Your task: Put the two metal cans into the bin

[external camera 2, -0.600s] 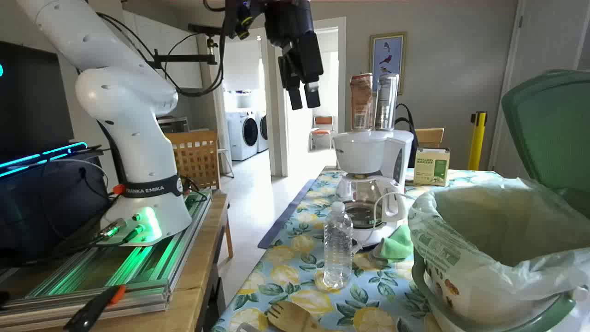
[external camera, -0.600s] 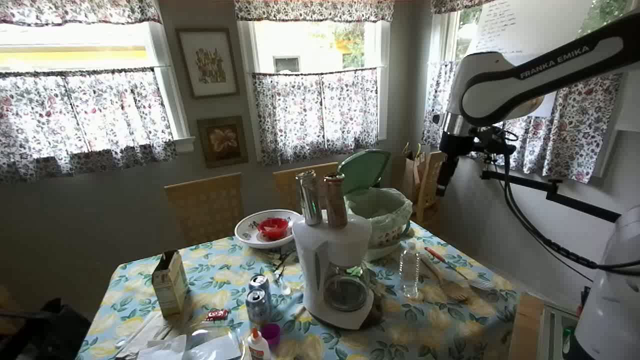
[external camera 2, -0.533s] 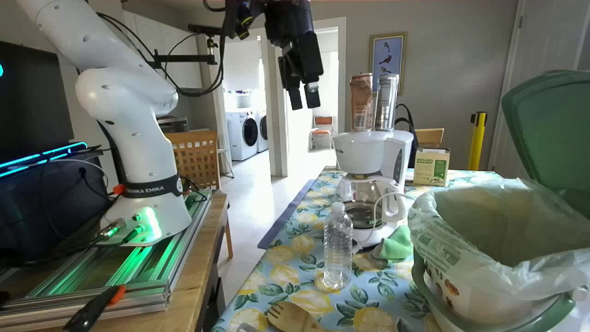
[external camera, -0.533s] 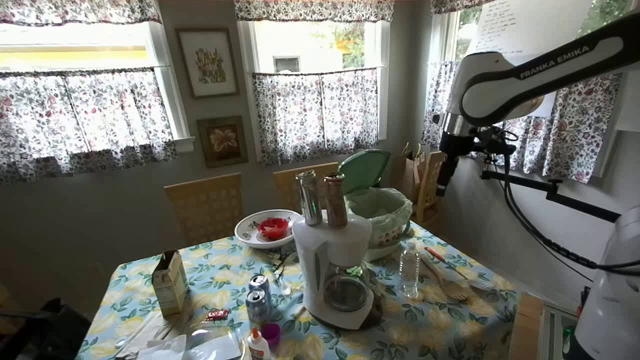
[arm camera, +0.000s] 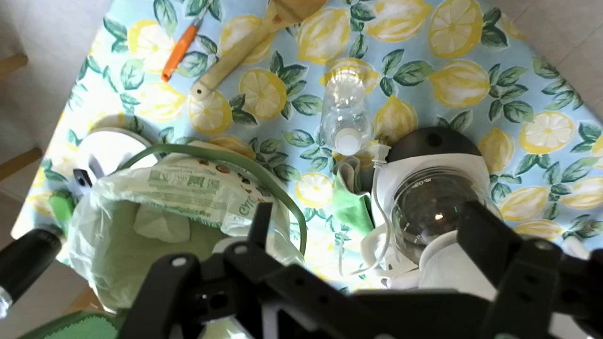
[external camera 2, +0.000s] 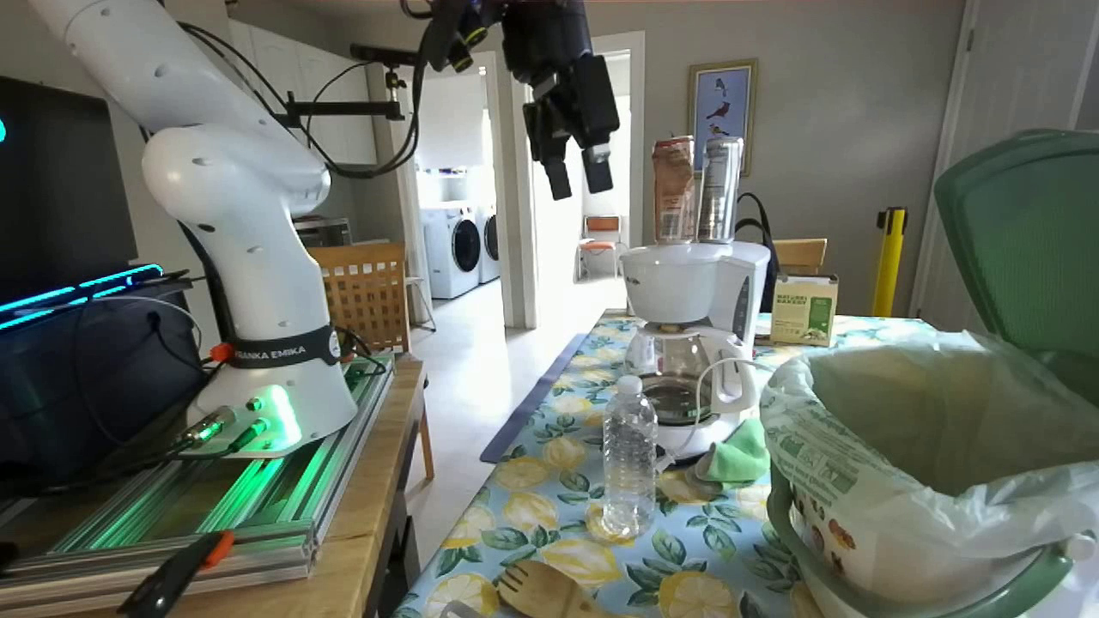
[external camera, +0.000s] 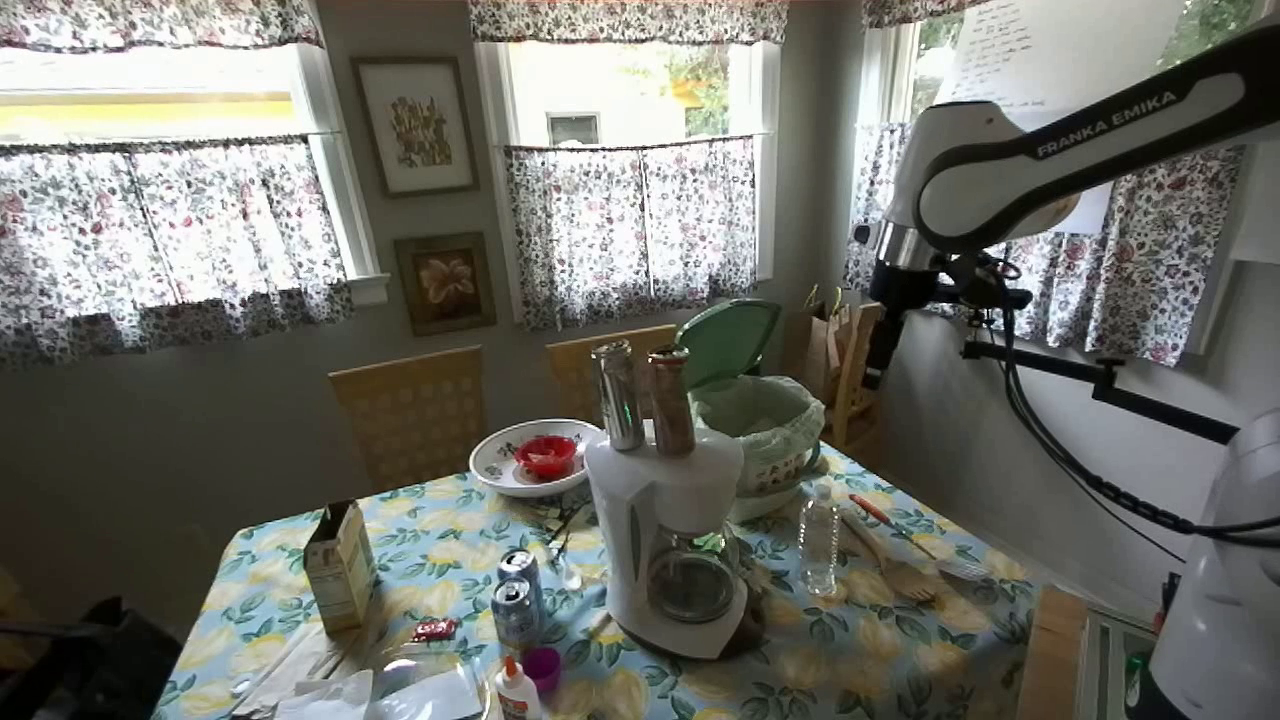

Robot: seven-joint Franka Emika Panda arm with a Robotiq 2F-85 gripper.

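Half a second on, my gripper has swung a little toward the white coffee maker; nothing standing around it has shifted. The gripper's fingers are spread, nothing between them. Nearest it is the reddish can, upright on the coffee maker's top, its side looking dented. Just beyond stands the silver can, a narrow gap between the two. I can't see whether they are empty; if so, I expect them light, thin-walled, easily crushed and smooth enough to slip. I'd take the reddish one first, softly, around the upper half of its body, closing on the two faces clear of its neighbour, because tall cans on such a perch could topple at a nudge. The bin stands near, its lid up and a soft liner over its rim. Farther off, two shorter cans stand on the tablecloth; I judge the slim pair is meant.
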